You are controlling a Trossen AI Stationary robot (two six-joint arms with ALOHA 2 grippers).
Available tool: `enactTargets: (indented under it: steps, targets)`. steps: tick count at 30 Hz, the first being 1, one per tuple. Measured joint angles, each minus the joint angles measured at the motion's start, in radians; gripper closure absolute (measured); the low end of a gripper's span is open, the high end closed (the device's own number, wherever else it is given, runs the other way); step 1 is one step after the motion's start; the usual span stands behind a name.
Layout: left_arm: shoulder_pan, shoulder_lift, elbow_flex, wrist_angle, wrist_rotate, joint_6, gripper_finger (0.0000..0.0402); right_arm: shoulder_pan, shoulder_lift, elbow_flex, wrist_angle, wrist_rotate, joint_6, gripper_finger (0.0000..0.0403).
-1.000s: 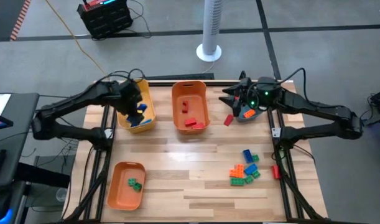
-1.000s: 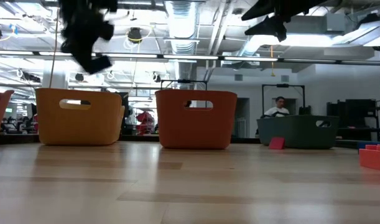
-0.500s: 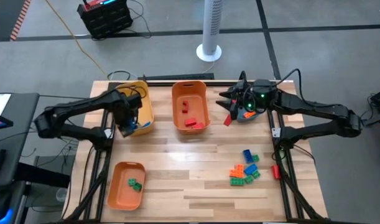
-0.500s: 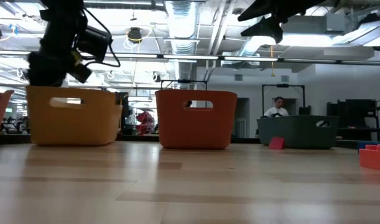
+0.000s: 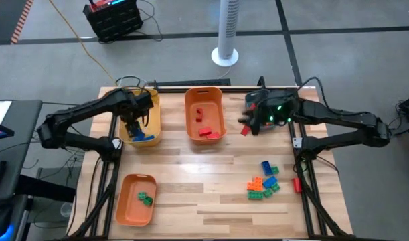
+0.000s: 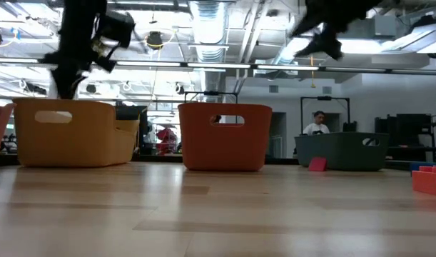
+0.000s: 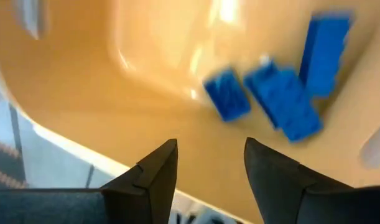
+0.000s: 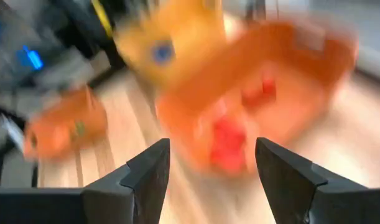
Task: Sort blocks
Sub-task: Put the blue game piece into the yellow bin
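The left tool (image 5: 136, 122) hangs over the yellow plastic bin (image 5: 153, 110), fingers parted and holding nothing, so a drop there looks done; three blue studded bricks (image 7: 283, 99) lie inside. The small orange tub (image 5: 126, 204) holds green bricks (image 5: 145, 198). The tall orange bin (image 5: 205, 96) holds red bricks (image 5: 204, 131). The right tool (image 5: 250, 120) hovers wide open and bare near a stray red brick (image 5: 245, 130) on the wooden surface (image 5: 191, 174). Unsorted mixed bricks (image 5: 263, 181) wait nearer the front right.

Two black jointed arms, thin black cables looped at the wrists; green indicator light on right arm's wrist (image 5: 279, 110).
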Motion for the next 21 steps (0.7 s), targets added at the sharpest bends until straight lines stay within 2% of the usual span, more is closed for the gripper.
enactTargets:
  steps: [4,6,9,12,16,21]
  targets:
    - [0.000,-0.013,0.118,0.117,0.021,0.045,0.0223,0.041,0.054,0.002,-0.219,-0.003,0.110,0.0162]
    - [0.000,-0.014,0.164,0.202,0.053,0.047,0.0223,0.060,0.095,-0.006,-0.270,-0.008,0.168,0.0165]
    - [0.000,-0.013,0.211,0.303,0.115,0.017,0.0223,0.104,0.163,-0.011,-0.343,-0.070,0.325,0.0168]
    - [0.000,-0.013,0.231,0.361,0.198,-0.004,0.0223,0.187,0.219,-0.011,-0.422,-0.113,0.531,0.0168]
    - [0.000,-0.013,0.232,0.373,0.310,0.033,0.0223,0.327,0.271,-0.011,-0.523,-0.071,0.786,0.0168]
    - [0.000,-0.013,0.232,0.386,0.423,0.129,0.0223,0.419,0.316,-0.029,-0.579,-0.056,0.986,0.0168]
